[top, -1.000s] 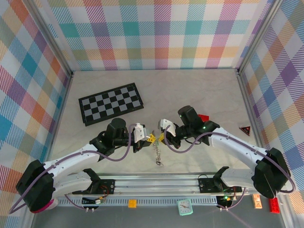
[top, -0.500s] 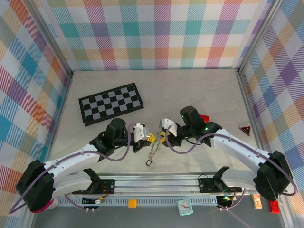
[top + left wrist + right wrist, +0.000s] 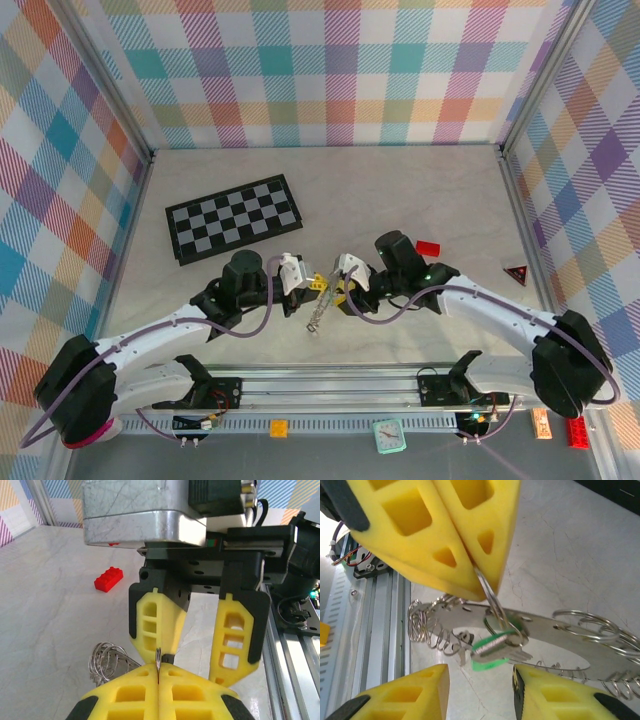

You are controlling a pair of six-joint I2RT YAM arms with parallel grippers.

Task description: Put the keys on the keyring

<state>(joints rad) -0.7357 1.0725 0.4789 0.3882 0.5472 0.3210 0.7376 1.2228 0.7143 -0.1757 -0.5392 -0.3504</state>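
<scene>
Just ahead of the spread right gripper [image 3: 479, 671] sits a green-headed metal key [image 3: 492, 656]; the left gripper [image 3: 158, 674] pinches the silvery wavy-rimmed metal keyring [image 3: 555, 631].

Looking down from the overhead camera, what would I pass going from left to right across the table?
The chessboard → left pincer, shut on the keyring → right pincer, open → red brick → red-and-black triangle.

The keyring [image 3: 560, 635] is running out of frame to one side of the right hand [image 3: 480, 682], the green key [image 3: 485, 664] is hanging in front of its band, and its blurred coils are disappearing behind the left hand [image 3: 158, 669].
</scene>
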